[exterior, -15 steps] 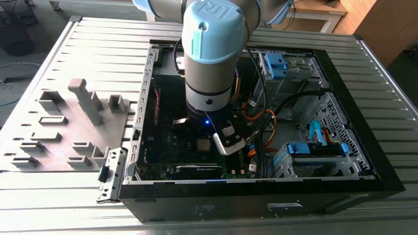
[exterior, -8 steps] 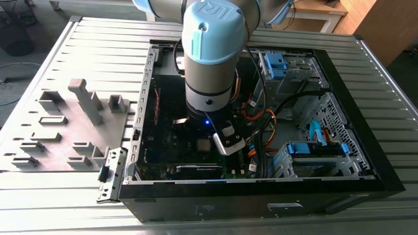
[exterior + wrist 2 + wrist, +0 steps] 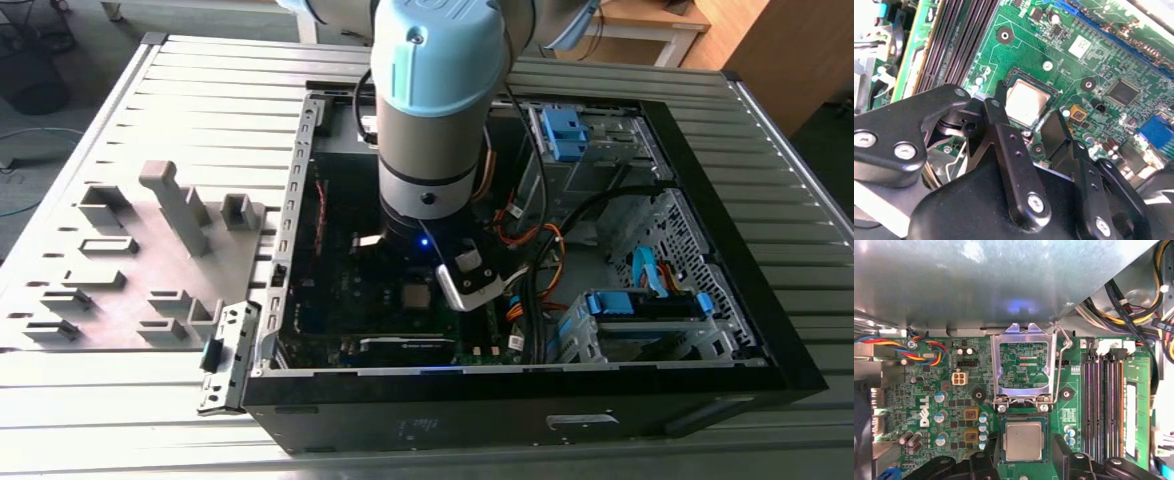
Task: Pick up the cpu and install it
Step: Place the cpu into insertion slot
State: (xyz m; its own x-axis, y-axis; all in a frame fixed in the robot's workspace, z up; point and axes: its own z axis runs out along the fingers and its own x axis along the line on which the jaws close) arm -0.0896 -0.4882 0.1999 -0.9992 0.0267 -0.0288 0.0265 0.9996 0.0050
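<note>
1. The arm reaches down into an open computer case that lies on the slatted metal bench.
2. The pincer is released. Its two black fingers stand spread and grasp nothing.
3. The cpu lies flat, silvery top up, in its socket on the green motherboard. In both wrist views it shows between the spread fingers, with a gap on either side.
4. Next to the socket, the metal retention frame stands hinged open, and its wire lever is raised alongside. Neither one covers the chip.
5. On one side of the socket run black memory slots, with a green memory stick in the outermost. On the other side is a cluster of small capacitors, and a twist of coloured fan wires lies farther off.
6. In the exterior view, the arm's thick body hides much of the board. A bundle of black and orange cables hangs just to the exterior view's right of the pincer, and a blue drive bracket sits farther right.
7. At the exterior view's left, a grey fixture board with raised holder blocks rests on the bench beside the case.
</note>
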